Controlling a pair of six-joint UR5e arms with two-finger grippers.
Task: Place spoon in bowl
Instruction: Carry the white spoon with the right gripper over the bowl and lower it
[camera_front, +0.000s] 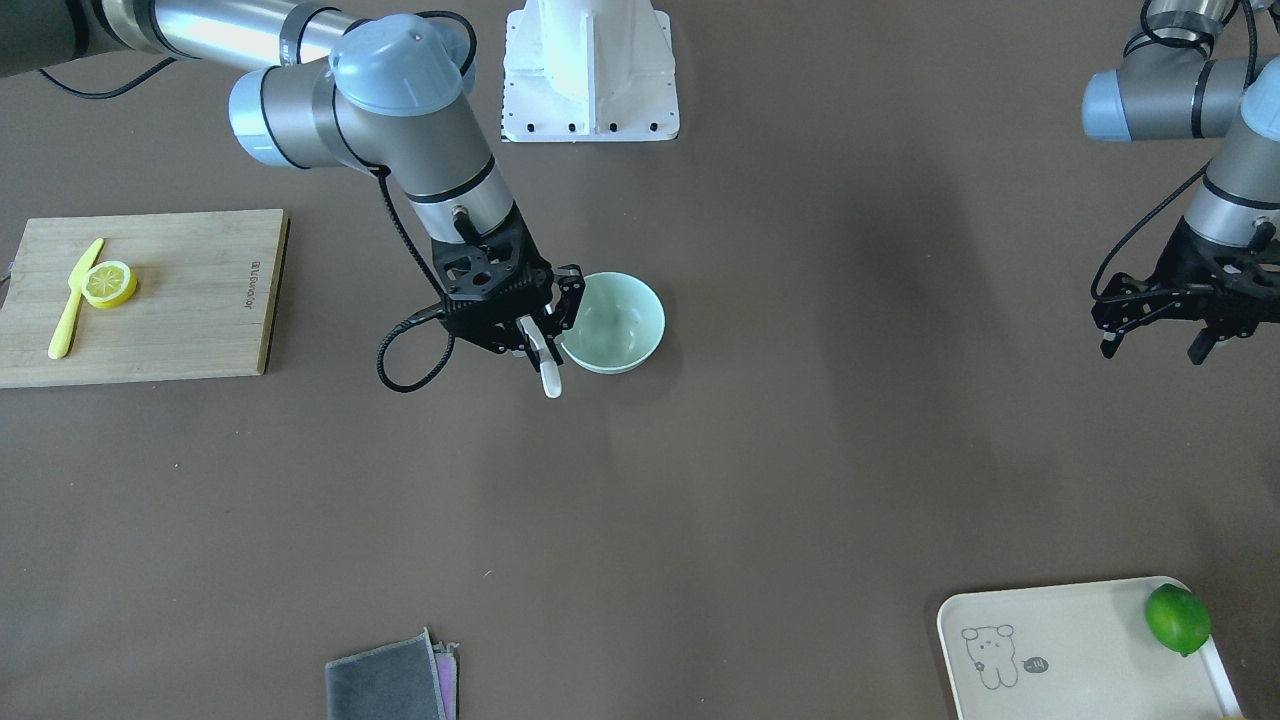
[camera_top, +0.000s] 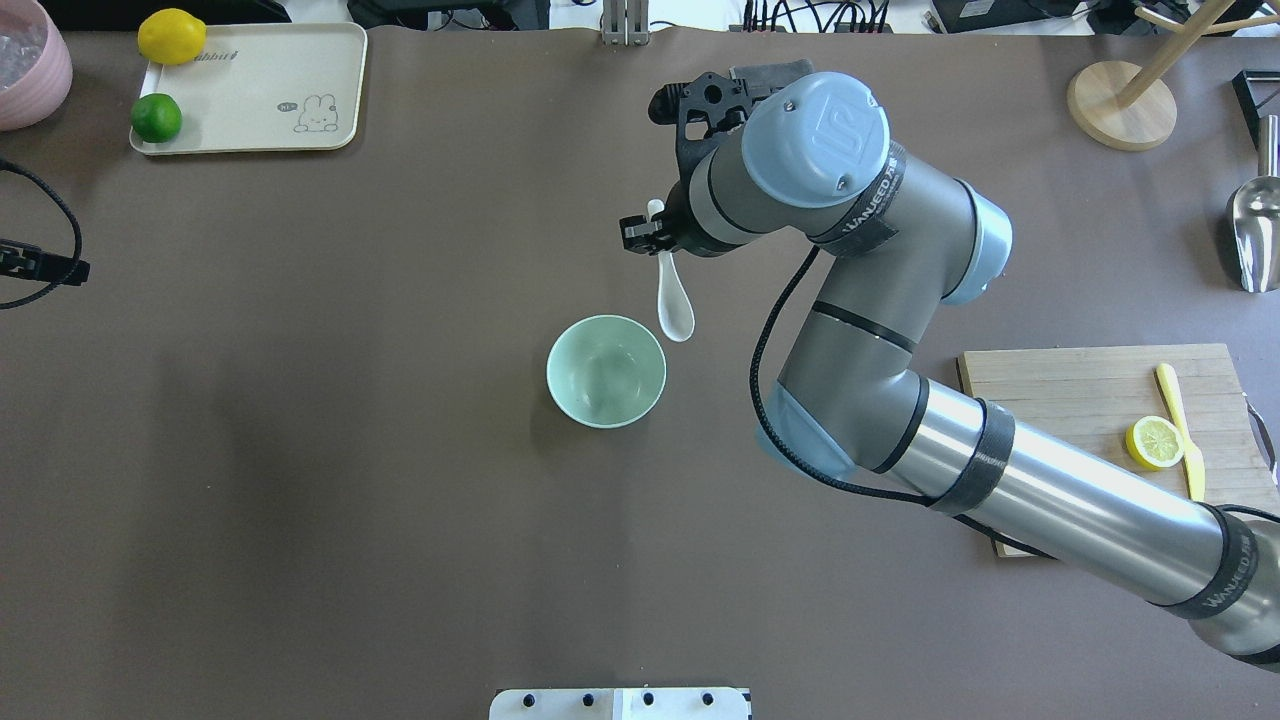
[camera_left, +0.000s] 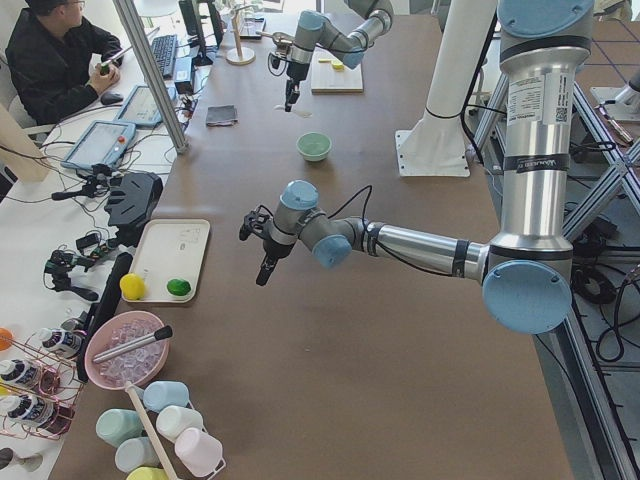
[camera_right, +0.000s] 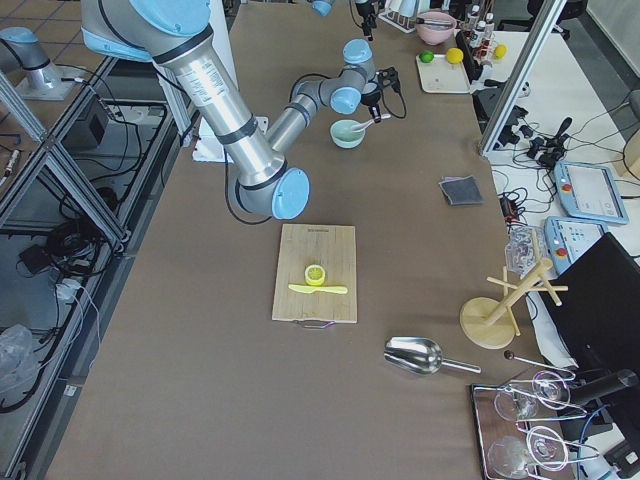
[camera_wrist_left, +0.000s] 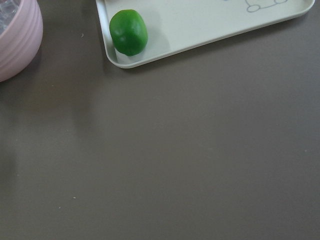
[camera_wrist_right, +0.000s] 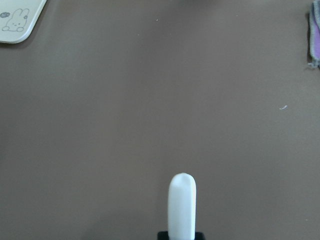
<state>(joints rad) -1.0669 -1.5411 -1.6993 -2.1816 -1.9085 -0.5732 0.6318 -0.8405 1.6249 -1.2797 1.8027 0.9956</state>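
From the front-facing camera, the right gripper (camera_front: 540, 340) is clamped on the handle of the small glossy white soup spoon (camera_front: 550, 378). The spoon is held nearly level just beside the round pale mint-green bowl (camera_front: 620, 320), and the left gripper (camera_front: 1155, 345) idles with its fingers spread, well apart. Overhead, the bowl lies to the robot's left of the scoop, so a short leftward shift looks enough, and the wooden cutting board (camera_top: 1060, 390) and cream tray (camera_top: 230, 110) sit well away.
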